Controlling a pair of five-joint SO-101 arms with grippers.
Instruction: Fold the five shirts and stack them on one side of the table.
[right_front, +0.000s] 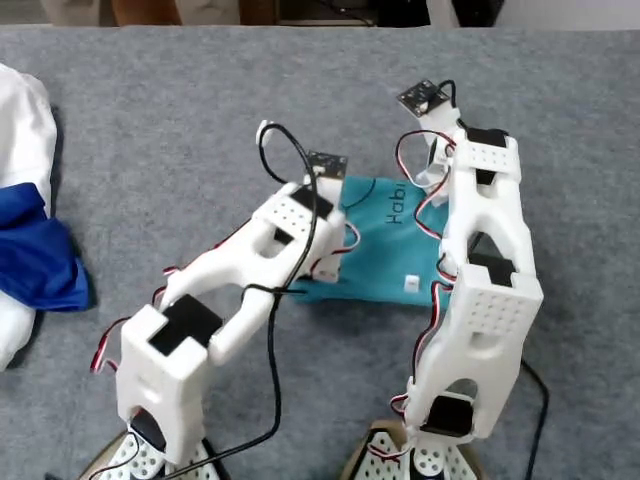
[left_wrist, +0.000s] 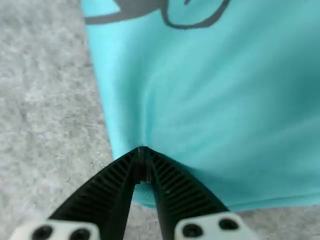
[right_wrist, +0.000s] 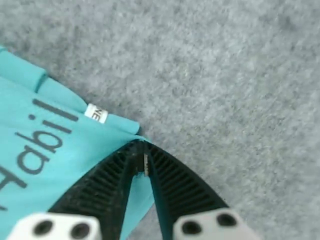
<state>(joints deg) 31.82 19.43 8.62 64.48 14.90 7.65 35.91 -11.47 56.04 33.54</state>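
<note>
A teal shirt (right_front: 385, 245) with dark lettering lies folded on the grey table between the two arms. In the left wrist view my left gripper (left_wrist: 143, 159) is shut on the edge of the teal shirt (left_wrist: 215, 105), its black ribbed fingers (left_wrist: 112, 187) pinching a crease of cloth. My right gripper (right_wrist: 141, 154) is shut on a corner of the teal shirt (right_wrist: 45, 150), beside a small white label (right_wrist: 96, 113). At the table's left edge a blue shirt (right_front: 35, 255) lies bunched on a white shirt (right_front: 22, 130).
Grey felt table (right_front: 180, 120) stretches open behind and to the left of the arms. Both white arm bodies (right_front: 485, 270) stand over the teal shirt's sides. Cables loop above the left arm (right_front: 285, 150).
</note>
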